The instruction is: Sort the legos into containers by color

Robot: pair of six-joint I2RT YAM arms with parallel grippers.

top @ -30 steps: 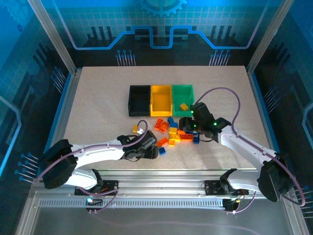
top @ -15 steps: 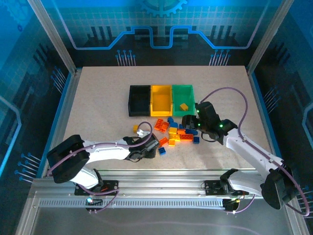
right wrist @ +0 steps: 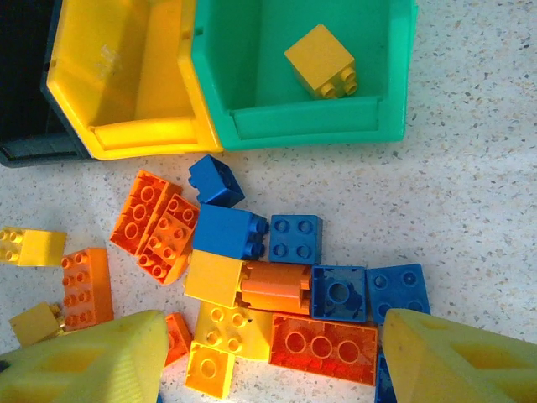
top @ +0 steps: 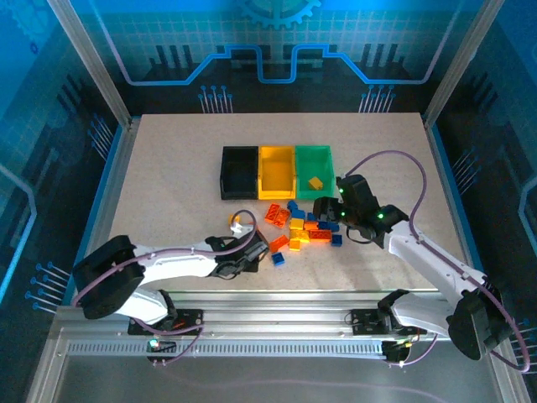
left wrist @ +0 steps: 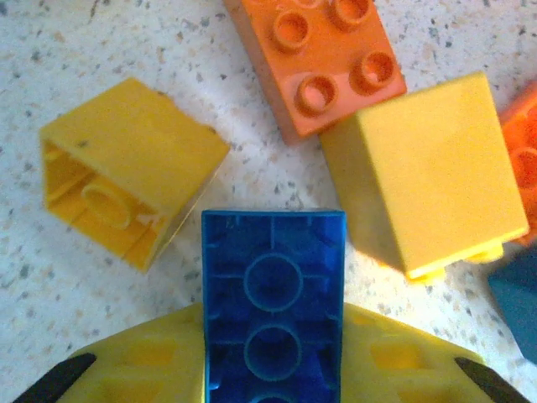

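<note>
Bench (top: 168,168) check: barely starting, seeing one yellow brick (top: 315,182) in green bin (top: 312,149), pinching blue brick (left wrist: 273,294) with left fingers (left wrist: 143,369), holding right fingers (right wrist: 92,361) wide over pile (top: 302,231).

In row: black bin (top: 239,173), yellow bin (top: 277,172), green bin (top: 309,164); yellow brick (top: 315,182) inside green bin; legos (top: 303,231) heaped near, maybe fifteen.

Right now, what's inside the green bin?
One yellow brick lies on the floor of the green bin, near the wall facing the pile. Nothing else shows inside. The floor beneath that brick is covered.
</note>
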